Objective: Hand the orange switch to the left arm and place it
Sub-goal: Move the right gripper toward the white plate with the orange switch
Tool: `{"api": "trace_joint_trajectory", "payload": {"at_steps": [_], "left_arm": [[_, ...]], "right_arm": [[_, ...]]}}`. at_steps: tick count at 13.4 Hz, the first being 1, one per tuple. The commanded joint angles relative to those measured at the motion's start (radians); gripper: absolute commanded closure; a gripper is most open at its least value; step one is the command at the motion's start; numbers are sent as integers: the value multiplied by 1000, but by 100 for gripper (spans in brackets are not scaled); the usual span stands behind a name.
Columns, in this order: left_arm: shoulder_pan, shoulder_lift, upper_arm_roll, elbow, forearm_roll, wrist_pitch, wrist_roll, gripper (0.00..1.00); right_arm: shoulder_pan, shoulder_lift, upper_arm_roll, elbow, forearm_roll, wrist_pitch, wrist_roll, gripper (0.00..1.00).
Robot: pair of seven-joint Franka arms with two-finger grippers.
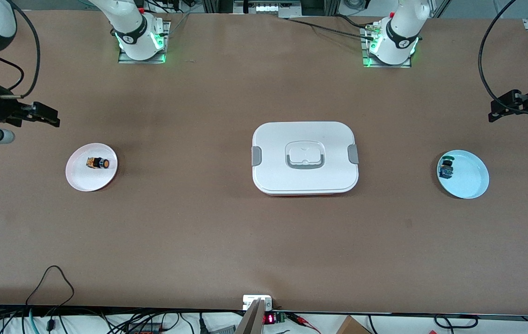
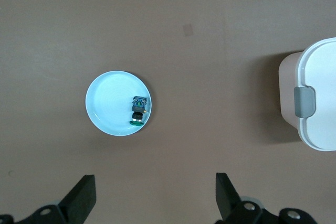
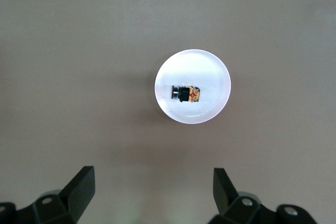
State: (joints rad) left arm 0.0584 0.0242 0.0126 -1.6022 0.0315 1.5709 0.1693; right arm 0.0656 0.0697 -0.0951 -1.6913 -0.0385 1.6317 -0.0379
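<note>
The orange switch (image 1: 98,163) lies on its side on a small pinkish-white plate (image 1: 80,178) toward the right arm's end of the table. It also shows in the right wrist view (image 3: 186,94). My right gripper (image 1: 53,118) hangs open and empty in the air over bare table beside that plate; in its wrist view (image 3: 153,187) the jaws stand wide apart. The white box (image 1: 305,157) sits lidded at the table's middle. My left gripper (image 1: 493,113) is open and empty, up over bare table at the left arm's end, with the jaws wide in its wrist view (image 2: 156,192).
A light blue plate (image 1: 470,178) at the left arm's end holds a green-capped switch (image 1: 446,169), also seen in the left wrist view (image 2: 138,109). The box's edge and grey latch (image 2: 304,102) show there too. Cables lie along the table's near edge.
</note>
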Motion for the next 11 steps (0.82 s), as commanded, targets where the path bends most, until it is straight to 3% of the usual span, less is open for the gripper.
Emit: {"api": "trace_joint_trajectory", "payload": {"at_steps": [1, 8, 11], "left_arm": [[8, 8, 0, 16, -13, -11, -1, 0], [8, 8, 0, 16, -13, -12, -1, 0], [8, 8, 0, 16, -13, -12, -1, 0]], "right_arm": [[-15, 28, 0, 12, -14, 17, 32, 0], [-62, 143, 2, 9, -17, 111, 15, 0], [-72, 148, 2, -114, -18, 273, 13, 0]]}}
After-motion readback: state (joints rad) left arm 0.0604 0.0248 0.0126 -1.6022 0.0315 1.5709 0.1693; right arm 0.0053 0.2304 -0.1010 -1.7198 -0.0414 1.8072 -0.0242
